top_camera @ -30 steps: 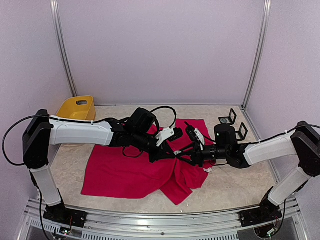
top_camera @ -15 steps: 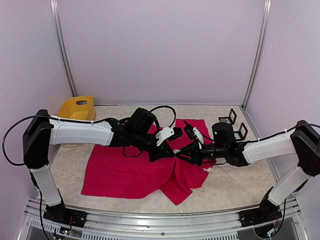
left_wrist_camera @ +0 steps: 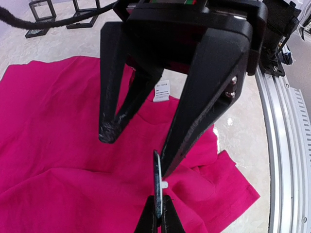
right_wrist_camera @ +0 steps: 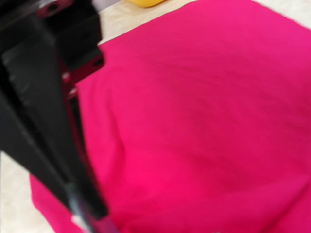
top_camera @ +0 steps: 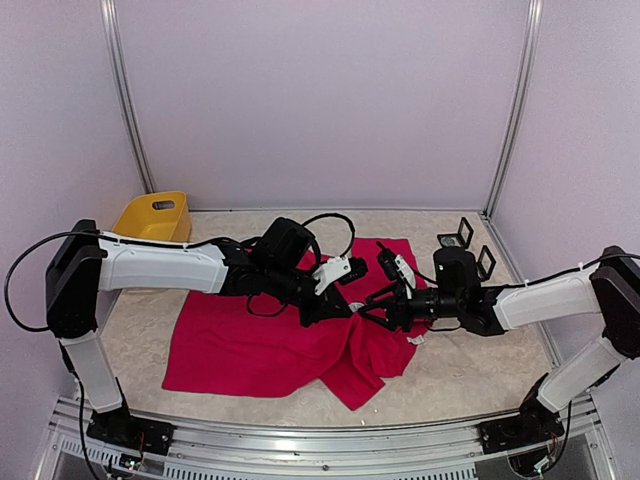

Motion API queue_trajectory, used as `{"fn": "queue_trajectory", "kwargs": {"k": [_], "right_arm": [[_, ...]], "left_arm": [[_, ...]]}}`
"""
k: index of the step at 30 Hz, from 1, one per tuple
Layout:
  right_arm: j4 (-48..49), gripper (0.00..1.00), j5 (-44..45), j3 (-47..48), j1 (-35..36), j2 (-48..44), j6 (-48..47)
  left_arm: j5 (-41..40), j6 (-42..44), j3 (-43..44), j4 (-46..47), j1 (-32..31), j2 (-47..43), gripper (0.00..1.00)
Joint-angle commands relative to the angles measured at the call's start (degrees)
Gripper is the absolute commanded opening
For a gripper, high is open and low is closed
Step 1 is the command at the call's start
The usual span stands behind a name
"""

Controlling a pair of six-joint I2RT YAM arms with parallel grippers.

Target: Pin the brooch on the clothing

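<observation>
Brooch [left_wrist_camera: 157, 183] edge-on in left claw [left_wrist_camera: 158, 209]; right wrist view blurred.

Pale lilac walls [top_camera: 320, 100] with two metal uprights [top_camera: 126, 100] — below, a mottled beige tabletop [top_camera: 480, 370], evenly lit.

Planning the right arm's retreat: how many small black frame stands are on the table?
2. One black frame stand at the far right corner; the second just in front of it. Others may be hidden.
</observation>
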Motion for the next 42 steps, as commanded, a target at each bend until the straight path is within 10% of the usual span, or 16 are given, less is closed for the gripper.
{"fn": "queue_trajectory", "kwargs": {"k": [1,12,19,31,42], "right_arm": [[2.1,0.48,-0.1,-1.9,-1.8,-4.2,-2.5],[-7.6,0.47,15.4,-2.1,-3.8,-8.1,-1.2],[-10.3,0.46,22.6,-2.3,-4.7,-5.7,2.7],[-22.6,0.13,26.4,9.0,-10.9,15.0,10.8],[-33.1,0.12,29.1,33.9,-17.3,31.9,3.9]], "left_arm": [[-0.6,1.4,-1.3,0.2,-1.3,-1.0,0.00],[-34.4,21.9,-4.6,3.3,-11.6,2.1,0.00],[-29.8,25.9,-2.4,-5.8,-14.6,0.3,0.50],[-15.3,12.6,1.3,-17.4,-13.1,-5.3,0.63],[-31.6,-25.1,-15.7,-1.4,14.0,-6.2,0.48]]}}
